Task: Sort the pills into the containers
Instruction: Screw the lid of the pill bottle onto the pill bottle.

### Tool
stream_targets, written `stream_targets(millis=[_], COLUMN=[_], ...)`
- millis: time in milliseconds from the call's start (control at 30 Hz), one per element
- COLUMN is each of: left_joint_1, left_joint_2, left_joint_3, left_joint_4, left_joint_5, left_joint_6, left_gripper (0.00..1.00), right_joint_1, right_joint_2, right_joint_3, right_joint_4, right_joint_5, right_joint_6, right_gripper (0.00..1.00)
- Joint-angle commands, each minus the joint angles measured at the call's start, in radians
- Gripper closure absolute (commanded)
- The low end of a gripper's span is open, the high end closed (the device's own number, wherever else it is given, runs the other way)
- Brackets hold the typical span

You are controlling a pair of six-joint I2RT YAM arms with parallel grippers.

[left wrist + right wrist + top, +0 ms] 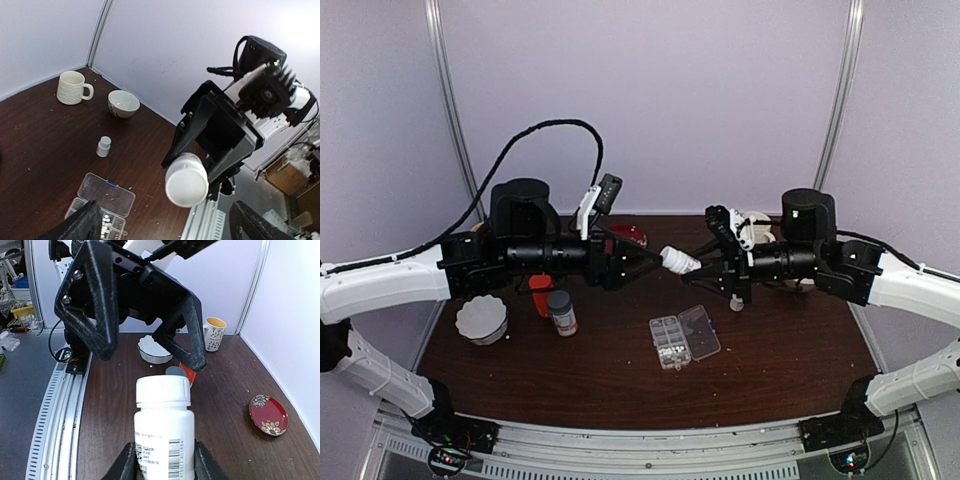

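My right gripper (164,456) is shut on a white pill bottle (164,432) with its cap on, held sideways above the table with the cap toward the left arm. The left gripper (650,262) is open, its fingers (95,315) spread wide just in front of the bottle cap (186,180) and not gripping it. The clear organizer box (698,330) lies below with its lid open. Small white pills (670,348) sit in its cells, and show again as pills (106,225) by the left finger.
A small white bottle (736,303) stands right of the organizer. At the left are an orange bottle (540,293), a grey-capped bottle (561,312) and a white bowl (482,319). A red plate (628,235) sits at the back. A mug (72,87) and a bowl (123,103) stand far right.
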Motion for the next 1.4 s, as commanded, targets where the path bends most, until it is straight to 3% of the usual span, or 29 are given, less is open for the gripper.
stream_targets(millis=[0,333,533,800,1033,1233,1367], left_joint_1=[0.002,0.003,0.002,0.003,0.009,0.015,0.017], left_joint_2=[0.017,0.040,0.058,0.051,0.046,0.042,0.048], left_joint_3=[0.001,0.030,0.030,0.025,0.026,0.026,0.031], left_joint_4=[0.101,0.024,0.063,0.054,0.054,0.046,0.043], left_joint_5=[0.060,0.059,0.105,0.090,0.099,0.113,0.138], left_joint_6=[-0.314,-0.425,-0.442,-0.438,-0.430,-0.427,-0.416], left_gripper=[0.11,0.33,0.31,0.47,0.43,0.63,0.70], right_joint_1=[0.045,0.100,0.117,0.125,0.130,0.131,0.131], right_joint_2=[-0.001,0.019,0.035,0.043,0.050,0.069,0.075], right_joint_3=[0.021,0.064,0.083,0.090,0.092,0.109,0.119], right_joint_4=[0.031,-0.016,-0.045,-0.065,-0.080,-0.087,-0.092], right_joint_5=[0.117,0.204,0.234,0.248,0.267,0.278,0.282], right_joint_6=[-0.089,-0.159,-0.177,-0.186,-0.198,-0.191,-0.180], right_gripper=[1.00,1.00,1.00,1.00,1.00,1.00,1.00])
